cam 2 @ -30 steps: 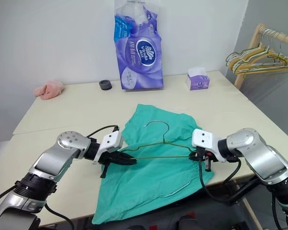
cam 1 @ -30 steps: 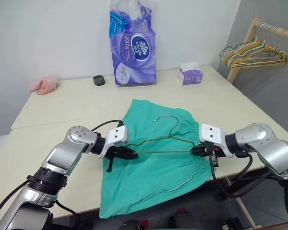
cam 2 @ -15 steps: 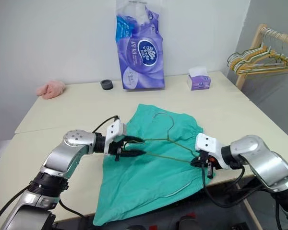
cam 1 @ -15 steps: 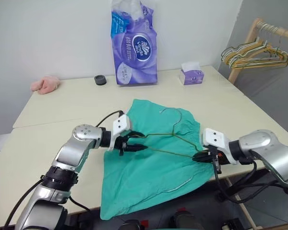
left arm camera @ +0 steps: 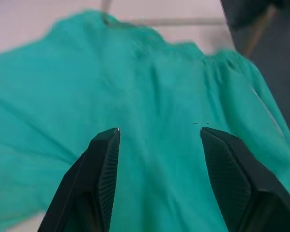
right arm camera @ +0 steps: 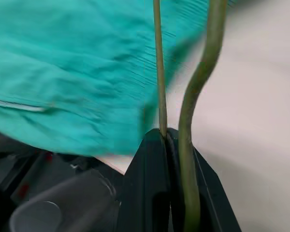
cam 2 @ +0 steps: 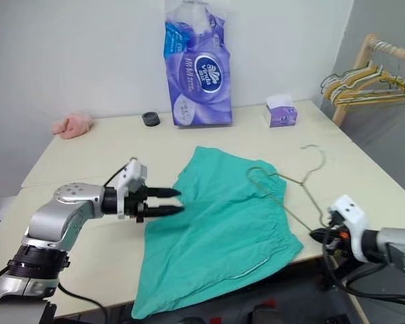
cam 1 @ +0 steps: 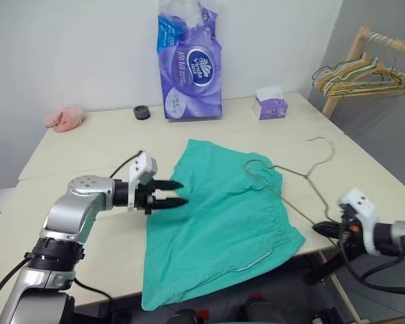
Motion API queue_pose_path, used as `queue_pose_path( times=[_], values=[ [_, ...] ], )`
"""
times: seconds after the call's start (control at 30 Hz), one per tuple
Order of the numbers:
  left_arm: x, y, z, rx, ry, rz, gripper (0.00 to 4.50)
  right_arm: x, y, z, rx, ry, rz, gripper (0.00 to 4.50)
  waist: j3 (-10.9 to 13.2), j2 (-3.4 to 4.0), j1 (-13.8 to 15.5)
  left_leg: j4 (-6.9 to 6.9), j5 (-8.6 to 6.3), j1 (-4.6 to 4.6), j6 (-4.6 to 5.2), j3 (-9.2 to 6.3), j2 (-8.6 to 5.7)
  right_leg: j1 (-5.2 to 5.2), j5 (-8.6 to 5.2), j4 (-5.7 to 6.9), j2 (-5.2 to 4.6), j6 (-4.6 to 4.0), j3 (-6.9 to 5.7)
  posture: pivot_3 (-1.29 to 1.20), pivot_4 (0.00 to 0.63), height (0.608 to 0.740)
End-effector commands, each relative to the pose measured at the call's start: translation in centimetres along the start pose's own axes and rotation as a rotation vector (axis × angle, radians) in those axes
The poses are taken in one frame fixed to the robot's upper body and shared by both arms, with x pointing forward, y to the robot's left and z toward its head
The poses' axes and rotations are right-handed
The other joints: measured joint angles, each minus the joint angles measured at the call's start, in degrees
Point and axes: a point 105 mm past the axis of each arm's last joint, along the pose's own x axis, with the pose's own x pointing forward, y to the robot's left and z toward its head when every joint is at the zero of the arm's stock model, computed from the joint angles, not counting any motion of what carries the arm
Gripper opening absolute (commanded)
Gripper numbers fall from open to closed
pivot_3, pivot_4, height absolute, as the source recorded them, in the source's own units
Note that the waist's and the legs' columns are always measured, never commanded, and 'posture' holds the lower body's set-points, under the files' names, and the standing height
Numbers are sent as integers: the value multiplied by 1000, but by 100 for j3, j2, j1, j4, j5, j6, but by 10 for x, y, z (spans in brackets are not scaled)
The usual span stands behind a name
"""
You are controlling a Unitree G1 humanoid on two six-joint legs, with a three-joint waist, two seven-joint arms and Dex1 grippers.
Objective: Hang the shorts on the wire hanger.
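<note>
At the surface's [cam 1: 81, 145] near right edge, our right gripper [cam 1: 318, 229] has its fingers clamped shut on the wire hanger [cam 1: 298, 177]. Farther in, the shorts [cam 1: 219, 223] lie flat, hanger partly over their waistband, while our left gripper's [cam 1: 177, 193] fingers gape, empty, above their left edge.

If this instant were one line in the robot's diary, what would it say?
left gripper: open over the shorts, empty | right gripper: shut on the wire hanger at the table's right edge | shorts: flat, not hung
</note>
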Motion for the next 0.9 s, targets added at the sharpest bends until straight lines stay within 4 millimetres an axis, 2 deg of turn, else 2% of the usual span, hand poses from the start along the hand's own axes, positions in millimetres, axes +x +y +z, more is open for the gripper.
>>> queue_pose_path(
  times=[0.03, 0.17, 0.43, 0.53, 0.73, 0.9],
  values=[
    [2, -3, 16, 140, 15, -22, 2779, -15, -14, -11, 59, -7, -75, 0, 1, 2, 51, 0, 0, 0, 1, 0, 0, 0, -3, 0, 0, 5, 0, -180, 12, 740],
    [8, 0, 18, 184, 25, -21, 2779, -18, -14, -29, 107, 38, -83, 0, 2, 7, 57, 2, 2, 7, 3, 1, 2, 7, -7, 3, 1, 11, -2, -185, 12, 740],
    [10, 3, 24, 202, 21, -14, 2779, -24, -10, -41, 144, 62, -84, 0, 5, 13, 4, 4, 2, 8, 6, 11, 5, 6, -6, 2, 2, 16, 2, -188, 17, 740],
    [9, 5, 24, 203, 22, -9, 2779, -31, 4, -47, 155, 83, -34, 0, 11, 14, 31, 4, 2, 5, 6, 10, 5, 6, -7, -1, 2, 16, 3, -196, 22, 740],
    [12, 5, 23, 205, 25, -9, 2779, -29, 21, -34, 108, 69, 31, 0, 20, 12, 21, 4, 1, 8, 8, 11, 5, 9, -11, 1, 2, 25, 4, -200, 24, 740],
    [11, 9, 25, 215, 22, 14, 2779, -28, 21, -22, 57, 59, 34, 0, 26, 14, 15, 4, 1, 9, 8, 10, 6, 8, -10, 1, 2, 26, 1, -196, 24, 740]
  ],
)
